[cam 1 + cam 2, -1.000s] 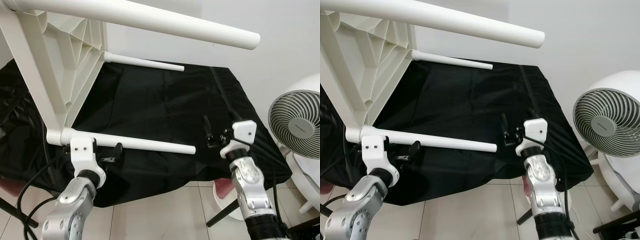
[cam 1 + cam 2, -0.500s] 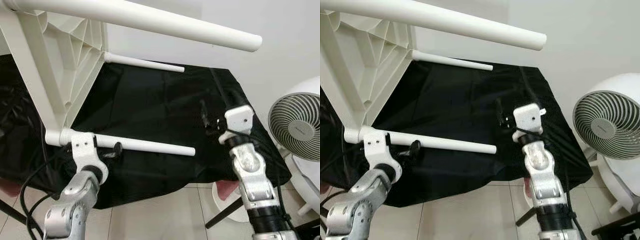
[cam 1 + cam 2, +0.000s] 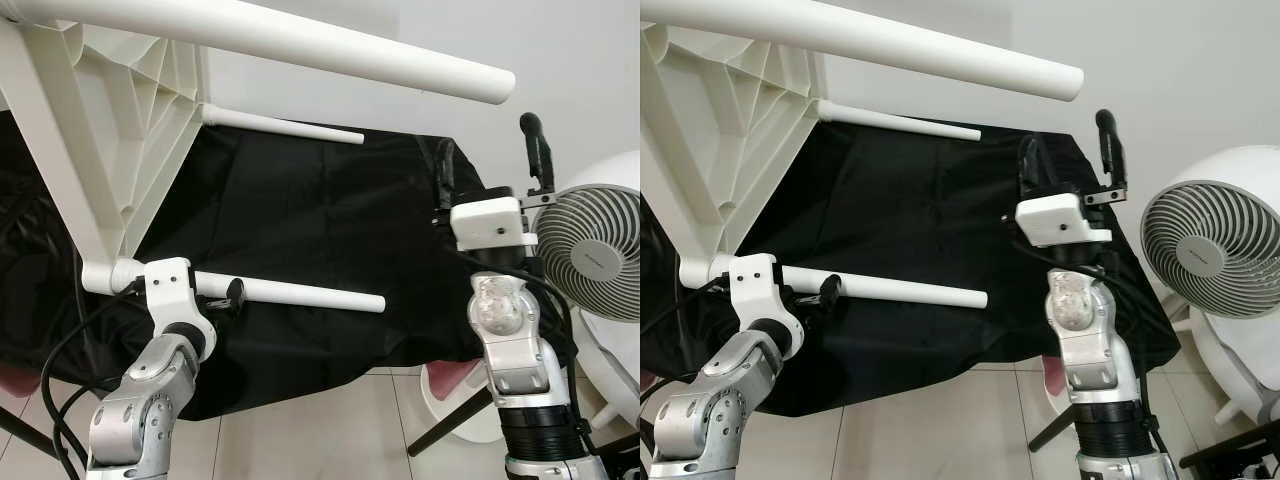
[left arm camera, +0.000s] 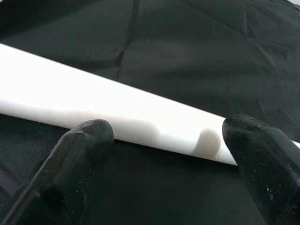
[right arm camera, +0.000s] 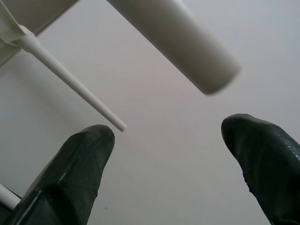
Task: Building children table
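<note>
A white plastic children's table (image 3: 110, 130) lies on its side on a black cloth (image 3: 320, 220), with its round legs pointing right. My left gripper (image 3: 224, 299) is open at the lowest leg (image 3: 300, 293), close to where it joins the tabletop. In the left wrist view that leg (image 4: 93, 108) runs across just past the spread fingertips (image 4: 89, 136). My right gripper (image 3: 490, 165) is raised and open with nothing in it. It points up at the free end of the top leg (image 5: 187, 42). A thinner far leg (image 3: 285, 124) sticks out behind.
A white fan (image 3: 595, 250) stands close to my right arm. The black cloth hangs over the front edge above a tiled floor (image 3: 330, 430). A pale wall rises behind. A pink and white object (image 3: 450, 378) and a dark stand leg sit low at right.
My right gripper has risen from beside the lowest leg's tip and turned to point upward toward the top leg. The left gripper stays at the lowest leg, shifted only slightly.
</note>
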